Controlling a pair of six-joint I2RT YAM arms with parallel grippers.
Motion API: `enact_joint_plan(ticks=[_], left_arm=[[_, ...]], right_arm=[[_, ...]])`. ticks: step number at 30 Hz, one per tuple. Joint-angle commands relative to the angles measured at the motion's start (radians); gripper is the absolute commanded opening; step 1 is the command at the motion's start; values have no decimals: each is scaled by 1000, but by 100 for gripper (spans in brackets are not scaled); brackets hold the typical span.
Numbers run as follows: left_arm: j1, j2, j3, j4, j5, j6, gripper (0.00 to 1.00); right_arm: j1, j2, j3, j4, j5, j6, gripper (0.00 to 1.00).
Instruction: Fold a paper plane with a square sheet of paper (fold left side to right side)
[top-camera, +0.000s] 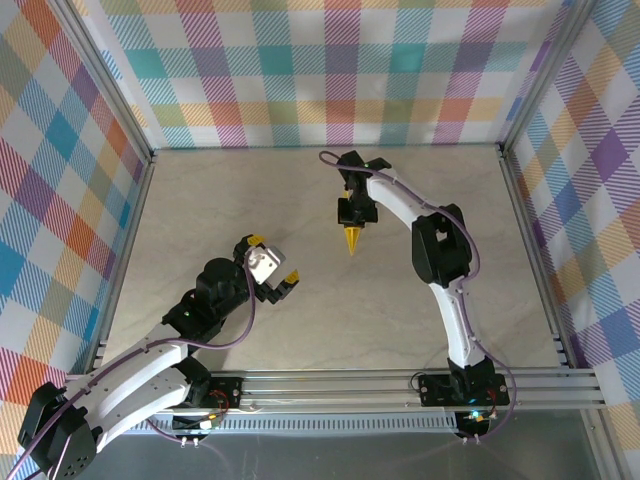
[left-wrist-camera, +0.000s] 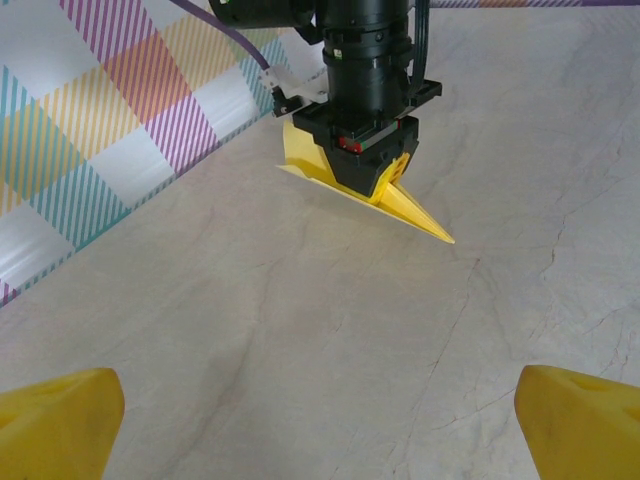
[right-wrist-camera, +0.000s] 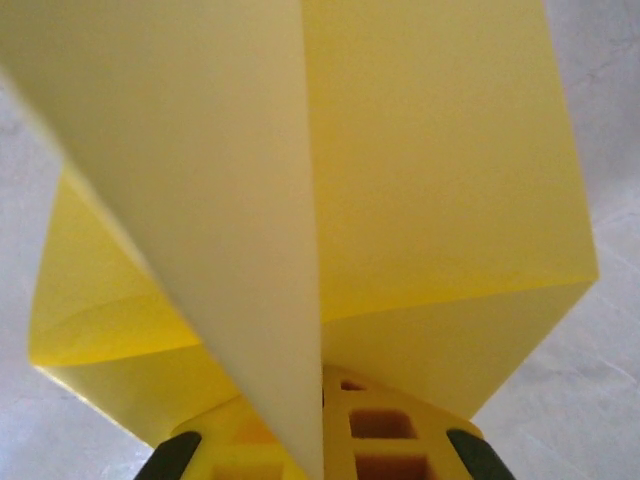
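Checked walls (top-camera: 330, 70) in pastel plaid enclose a pale, marble-patterned table (top-camera: 300, 200), with a metal rail (top-camera: 340, 385) running along its near edge, where two black-and-white arms are bolted. The right arm (top-camera: 440, 250) rises from the rail and curves inward over the far half of the table, a purple cable (top-camera: 478, 262) trailing along it. The left arm (top-camera: 150, 370) reaches in low from the near left corner and stops short of the table's middle.

The left gripper (top-camera: 273, 262) hovers with its jaws spread wide, holding nothing. In the left wrist view its yellow fingertips (left-wrist-camera: 60, 425) sit at opposite bottom corners, with bare table between them.

The right gripper (top-camera: 352, 224), also seen at (left-wrist-camera: 372, 175), points down and is clamped tight on the middle of the paper plane (top-camera: 351, 242). The bright yellow dart (left-wrist-camera: 420, 215) sits a little right of the table's centre, well apart from the left gripper, its sharp nose aimed toward the near edge and sloping down close to the surface. Whether the tip touches cannot be told. From the right wrist camera, the folded wings (right-wrist-camera: 420, 180) fan outward above the yellow fingers (right-wrist-camera: 380, 440).
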Motion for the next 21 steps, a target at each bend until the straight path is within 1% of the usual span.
enact_joint_plan(ticks=[1, 10, 15, 21], left_arm=[[8, -8, -6, 15, 11, 17, 100], [8, -14, -8, 17, 12, 16, 100], [8, -12, -8, 17, 12, 16, 100], [8, -11, -8, 19, 9, 17, 100]], right_arm=[[-8, 34, 48, -43, -6, 3, 5], [-8, 95, 78, -65, -8, -8, 8], [-8, 109, 78, -63, -11, -14, 15], [-8, 113, 67, -65, 13, 0, 26]])
